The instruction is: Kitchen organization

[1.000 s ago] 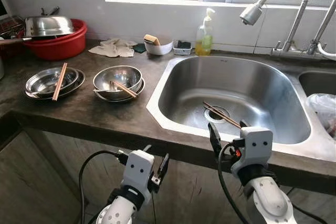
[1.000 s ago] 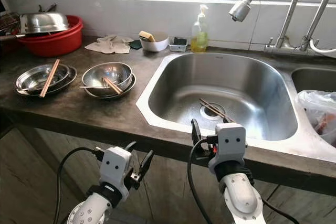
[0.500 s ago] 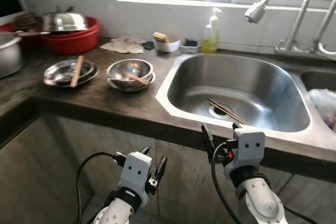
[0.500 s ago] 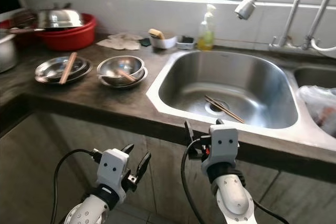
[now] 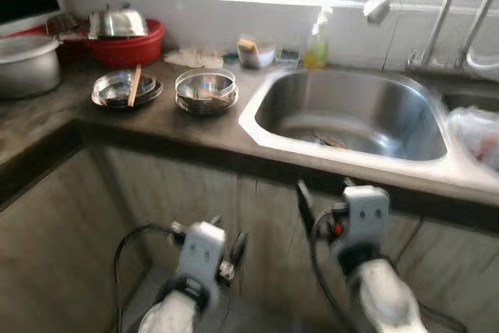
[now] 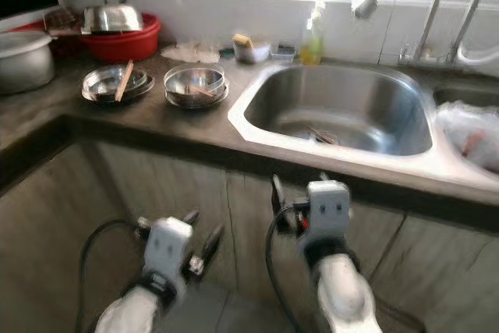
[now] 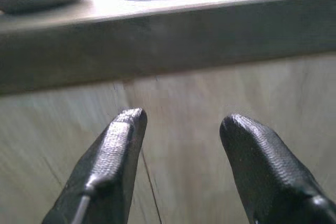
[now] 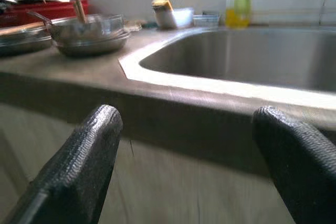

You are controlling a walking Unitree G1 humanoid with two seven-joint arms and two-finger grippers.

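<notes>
Left tool (image 7: pixel 181 129) hangs wide, empty, facing the cabinet front below the bench (image 5: pixel 156 126). Right tool (image 8: pixel 186 145) also spreads wide, empty, level with the bench edge. Chopsticks (image 5: pixel 331 140) lie in the sink (image 5: pixel 351 115); at its 9 o'clock sit two steel bowls (image 5: pixel 206 89), with a red basin (image 5: pixel 129 40) at 10 o'clock.

Two stacks of steel bowls sit side by side on the dark countertop left of the sink: the left stack (image 5: pixel 125 89) has a pair of wooden chopsticks (image 5: pixel 134 86) laid across it, and the right stack (image 5: pixel 206 90) holds another chopstick (image 5: pixel 212 97). More chopsticks (image 5: pixel 330 140) lie near the drain in the steel sink (image 5: pixel 355 117).
</notes>
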